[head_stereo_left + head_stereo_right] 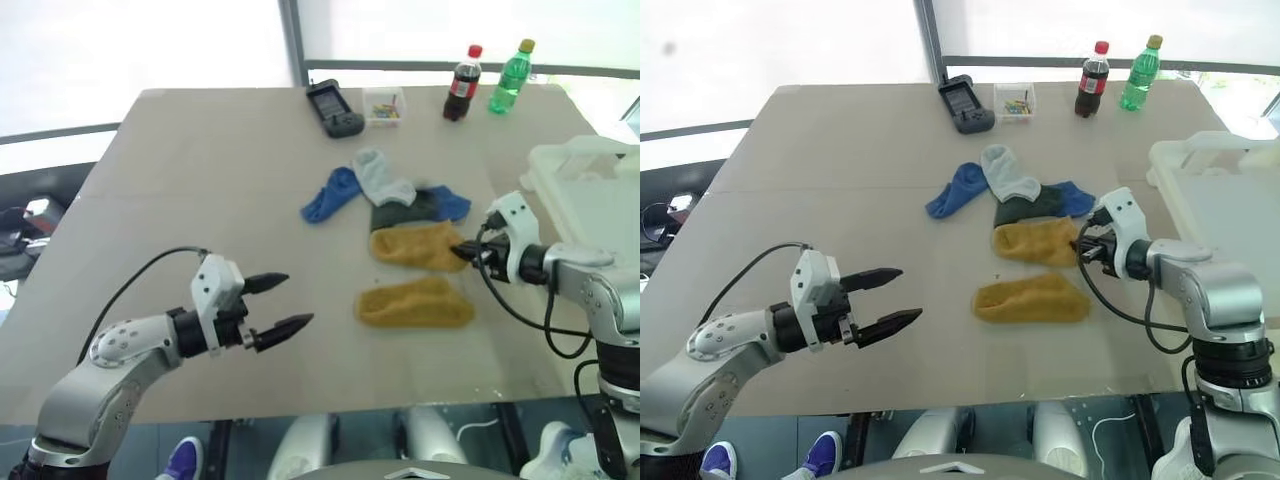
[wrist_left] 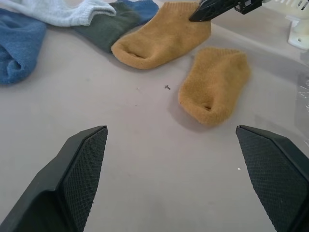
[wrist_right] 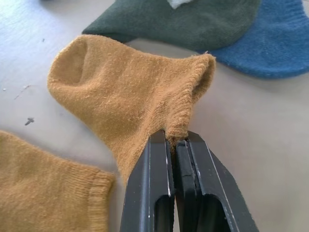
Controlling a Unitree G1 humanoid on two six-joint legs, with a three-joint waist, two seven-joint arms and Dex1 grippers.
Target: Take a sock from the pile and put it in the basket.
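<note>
The pile (image 1: 395,205) of small socks lies mid-table: blue, pale grey, dark green and two mustard yellow ones. My right gripper (image 3: 175,140) is shut on the cuff edge of the upper mustard sock (image 3: 125,96), whose body rests on the table by the green sock (image 3: 178,21). The second mustard sock (image 1: 415,303) lies apart, nearer the front edge. The white basket (image 1: 590,190) stands at the table's right edge, just beyond my right arm. My left gripper (image 1: 285,303) hovers open over bare table, left of the socks, with nothing between its fingers (image 2: 79,169).
At the far edge stand a cola bottle (image 1: 462,84), a green bottle (image 1: 511,77), a small clear box (image 1: 384,106) and a dark handheld device (image 1: 334,108). A black cable (image 1: 530,315) loops below my right wrist.
</note>
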